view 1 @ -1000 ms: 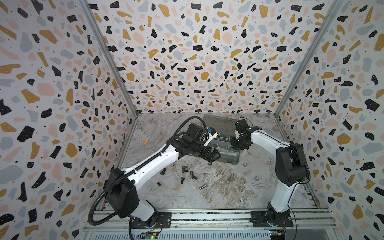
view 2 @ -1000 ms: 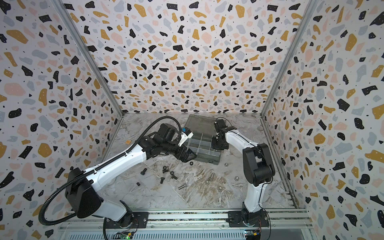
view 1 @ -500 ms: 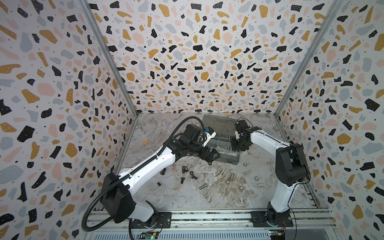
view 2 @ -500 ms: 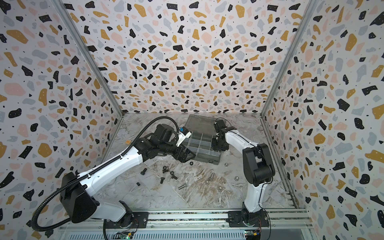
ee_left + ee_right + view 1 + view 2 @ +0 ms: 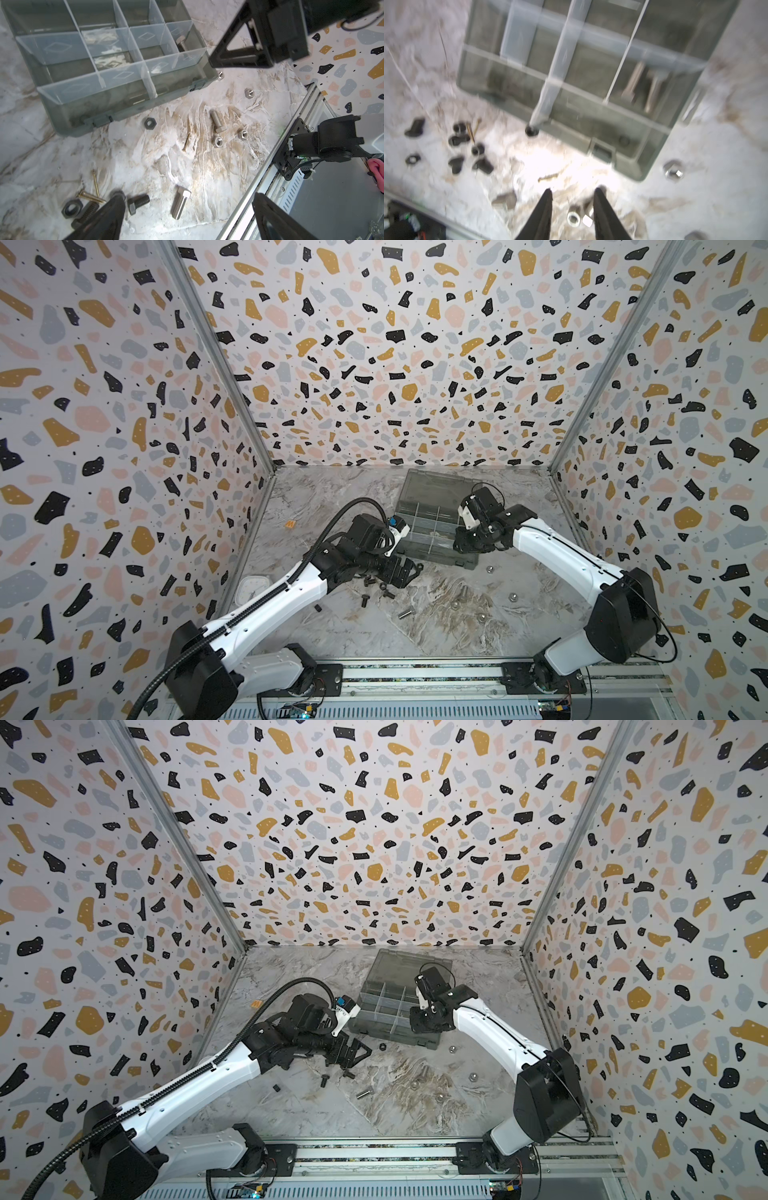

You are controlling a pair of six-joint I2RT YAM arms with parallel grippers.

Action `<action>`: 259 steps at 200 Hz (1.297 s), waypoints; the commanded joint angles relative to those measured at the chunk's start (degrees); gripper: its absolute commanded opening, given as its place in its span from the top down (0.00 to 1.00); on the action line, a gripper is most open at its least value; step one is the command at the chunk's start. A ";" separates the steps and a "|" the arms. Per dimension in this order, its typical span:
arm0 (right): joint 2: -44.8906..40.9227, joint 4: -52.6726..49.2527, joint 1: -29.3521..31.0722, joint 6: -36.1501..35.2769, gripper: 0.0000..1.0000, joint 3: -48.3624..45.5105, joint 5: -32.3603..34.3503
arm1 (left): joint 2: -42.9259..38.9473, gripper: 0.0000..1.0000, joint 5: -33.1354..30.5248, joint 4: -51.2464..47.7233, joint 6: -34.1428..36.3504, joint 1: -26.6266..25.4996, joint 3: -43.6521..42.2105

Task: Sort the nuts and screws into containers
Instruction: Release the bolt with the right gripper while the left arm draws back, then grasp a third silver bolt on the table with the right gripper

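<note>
The smoky-grey organiser box (image 5: 441, 559) (image 5: 392, 1032) lies open at the back middle, its containers split by clear dividers. Two silver screws (image 5: 634, 83) lie in the right-end container of the middle row. My right gripper (image 5: 464, 542) (image 5: 574, 189) hovers at the box's right front corner, slightly open and empty; the wrist view is blurred, and a silver nut (image 5: 573, 218) shows on the table below. My left gripper (image 5: 406, 571) (image 5: 187, 195) is wide open, well above loose black screws (image 5: 365, 600); a silver screw (image 5: 180, 202) lies between its fingers, untouched. A black nut (image 5: 150, 124) lies by the box front.
More silver nuts (image 5: 513, 596) and a silver screw (image 5: 406, 614) are scattered in front of the box. Thin brass screws (image 5: 94, 195) lie among the black ones. A white square clock (image 5: 251, 587) sits by the left wall. The rail (image 5: 415, 676) borders the front.
My right gripper has gone from shut to slightly open beside the box. My left gripper has drawn back from the box's front edge toward the black screws, still open.
</note>
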 commanded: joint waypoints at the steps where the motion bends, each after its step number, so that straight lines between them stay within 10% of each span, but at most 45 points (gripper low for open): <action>1: -2.47 -0.88 1.66 4.27 0.64 -5.38 -0.84 | -2.66 0.03 0.29 2.01 -4.03 -0.46 -2.00; 122: -8.98 7.53 4.73 13.31 0.61 -23.32 -0.66 | -6.12 0.03 -2.61 5.39 -8.35 -10.34 -3.13; 259: 2.16 10.99 4.04 12.18 0.72 -21.18 0.44 | -7.57 0.03 -6.18 5.98 -9.10 -11.31 -3.24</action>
